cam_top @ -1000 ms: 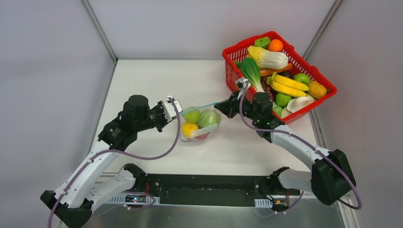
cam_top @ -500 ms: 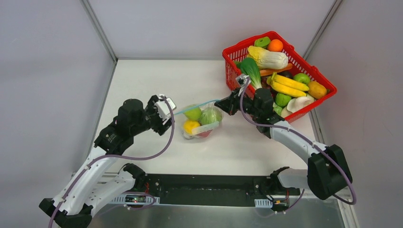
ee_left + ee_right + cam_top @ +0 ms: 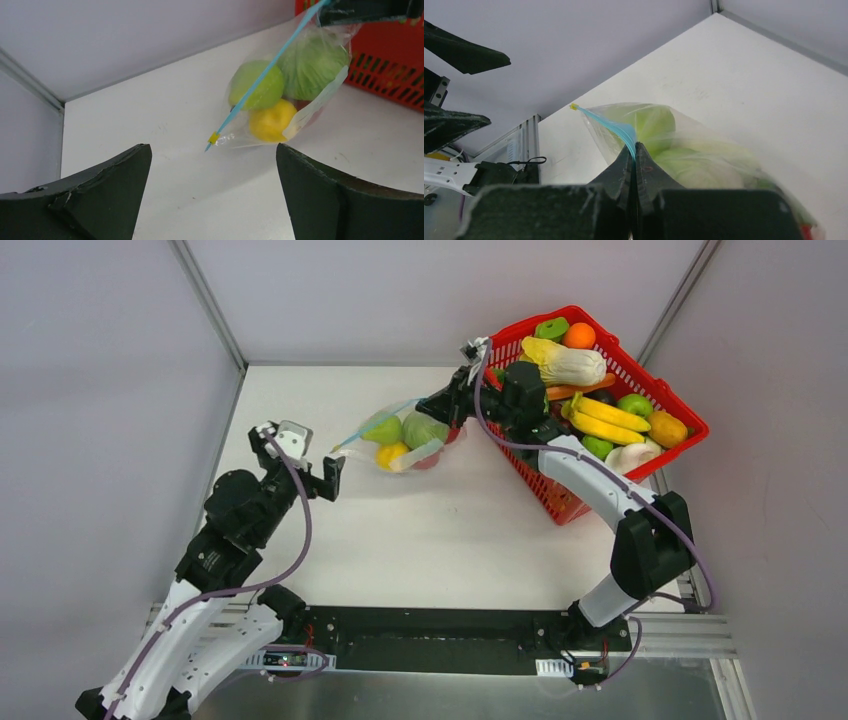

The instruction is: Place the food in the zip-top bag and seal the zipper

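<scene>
The zip-top bag (image 3: 405,435) hangs from my right gripper (image 3: 441,406), which is shut on the right end of the teal zipper (image 3: 385,420). Through the clear plastic I see food: a green fruit (image 3: 257,85), a green cabbage (image 3: 312,62), a yellow lemon (image 3: 272,120) and a bit of red. In the right wrist view the zipper (image 3: 609,125) runs out from the pinched jaws of that gripper (image 3: 635,148) over the bag (image 3: 684,155). My left gripper (image 3: 300,448) stands wide open to the left of the bag, apart from the zipper's free end with its yellow tab (image 3: 214,137).
A red mesh basket (image 3: 690,425) full of toy fruit and vegetables stands at the back right, right behind the right gripper; its side shows in the left wrist view (image 3: 395,80). Grey walls close off the white table (image 3: 440,540) at the left and back.
My left gripper opened, let go of the zipper's left end and drew back to the left. The right gripper carried the bag up and back toward the back wall.
</scene>
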You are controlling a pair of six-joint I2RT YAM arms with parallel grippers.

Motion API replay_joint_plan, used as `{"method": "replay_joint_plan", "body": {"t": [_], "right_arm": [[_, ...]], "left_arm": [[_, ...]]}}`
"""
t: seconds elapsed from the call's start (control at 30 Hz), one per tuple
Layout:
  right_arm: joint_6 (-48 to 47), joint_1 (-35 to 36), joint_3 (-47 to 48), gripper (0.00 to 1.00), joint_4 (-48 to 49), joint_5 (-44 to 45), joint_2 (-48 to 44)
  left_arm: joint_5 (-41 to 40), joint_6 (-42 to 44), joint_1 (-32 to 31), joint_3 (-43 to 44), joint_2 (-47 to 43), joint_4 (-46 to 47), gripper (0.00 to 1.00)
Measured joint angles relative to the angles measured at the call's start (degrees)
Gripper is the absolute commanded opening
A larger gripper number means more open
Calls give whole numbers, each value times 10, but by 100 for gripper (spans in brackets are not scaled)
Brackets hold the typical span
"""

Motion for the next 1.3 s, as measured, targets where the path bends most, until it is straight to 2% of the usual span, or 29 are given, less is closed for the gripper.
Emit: {"method": "replay_joint_plan", "body": {"t": [0.13, 0.2, 0.27, 0.33, 0.4, 0.47, 0.63, 0.73, 1.1, 1.2, 1.3], "right_arm": [[-28, 24, 14, 5, -5, 0, 5], [-49, 42, -20, 14, -12, 0, -6], [-74, 61, -94, 21, -22, -5, -37], [-93, 75, -170, 35, -47, -20, -75], [-106, 84, -245, 55, -80, -39, -124], [-113, 84, -284, 63, -109, -47, -175], [-124, 82, -289, 67, -123, -47, -284], [-122, 82, -269, 67, -108, -38, -297], [-10, 107, -247, 68, -84, 19, -106], [-1, 123, -229, 70, -124, 57, -76], [-2, 128, -187, 78, -179, 111, -63]], "left_arm": [[-64, -35, 0, -6, -34, 17, 99], [-90, -46, 0, -14, -47, 22, 99], [-113, -55, 0, -21, -56, 21, 99], [-129, -63, 0, -26, -60, 21, 99], [-137, -68, 0, -28, -58, 20, 99], [-137, -76, 0, -27, -46, 17, 99], [-129, -94, 0, -6, 21, -8, 99], [-115, -109, 0, 3, 52, -21, 99], [-39, -196, 13, 2, 136, -50, 99], [-13, -233, 45, -1, 177, -54, 99], [6, -273, 90, -2, 212, -63, 99]]}}
